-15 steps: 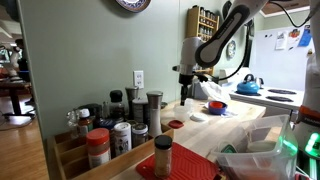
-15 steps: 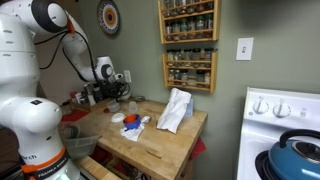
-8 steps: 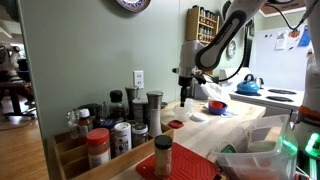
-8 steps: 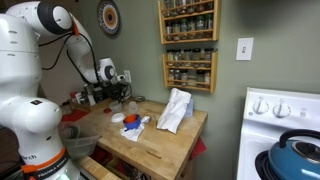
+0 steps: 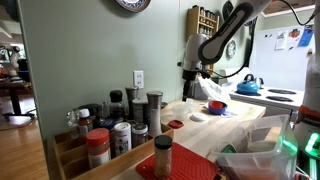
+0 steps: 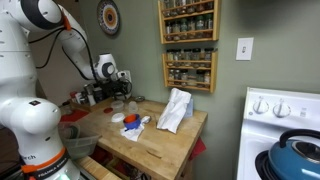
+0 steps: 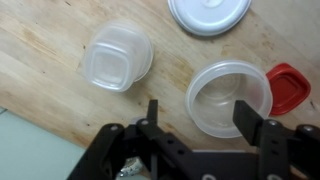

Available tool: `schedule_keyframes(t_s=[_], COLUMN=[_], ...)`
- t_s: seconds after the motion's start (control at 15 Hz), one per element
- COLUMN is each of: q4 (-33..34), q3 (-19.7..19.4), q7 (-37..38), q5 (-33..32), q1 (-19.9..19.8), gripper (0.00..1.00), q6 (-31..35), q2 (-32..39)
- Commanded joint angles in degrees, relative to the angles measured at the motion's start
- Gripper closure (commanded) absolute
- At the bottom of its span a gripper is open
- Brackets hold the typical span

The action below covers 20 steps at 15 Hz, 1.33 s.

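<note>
Round clear tub (image 7: 228, 97), lower right of the wrist view, looks light, slippery, probably flexible; grasp across its rim. Gripper (image 7: 198, 110) gapes wide, empty.

Gripper (image 7: 198, 120) hangs over the wooden tabletop (image 7: 40, 70) with jaws spread and nothing between them. Directly beneath is a round clear plastic tub (image 7: 228, 97), open-topped. A red plastic lid (image 7: 290, 88) butts against its right side, so that flank is blocked. A square clear plastic tub (image 7: 118, 57) sits up-left, apart; the bare wood lane between the two tubs is passable. A white round lid (image 7: 208, 14) closes off the top edge. Wood to the left and lower left is bare. In an exterior view, a crumpled white cloth (image 6: 175, 110) stands tall toward the stove side, with wall-mounted wooden spice racks (image 6: 188, 70) above and behind it.
</note>
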Motion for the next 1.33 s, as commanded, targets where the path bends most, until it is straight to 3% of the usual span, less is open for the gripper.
schedule_keyframes(t_s=[0.0,0.07,0.13,0.33,0.73,1.0,1.27], q4=[-0.5,-0.7,-0.7,-1.6,-2.9,-4.0,-5.6], q3=[0.0,0.0,0.0,0.0,0.2,-0.2,-0.6], q7=[-0.3,-0.3,0.7,2.4,-1.1,-0.1,1.9], q5=[0.3,0.3,1.8,5.3,14.3,14.8,12.8], q1=[-0.1,-0.1,-0.2,-0.3,-0.7,-0.7,-0.6], gripper=[0.19,0.18,0.05,0.0,0.0,0.0,0.0], q6=[-0.2,-0.2,-2.2,-8.6,-17.4,-16.2,-10.5], q2=[-0.6,-0.9,-0.7,-1.7,-2.2,-0.2,1.6])
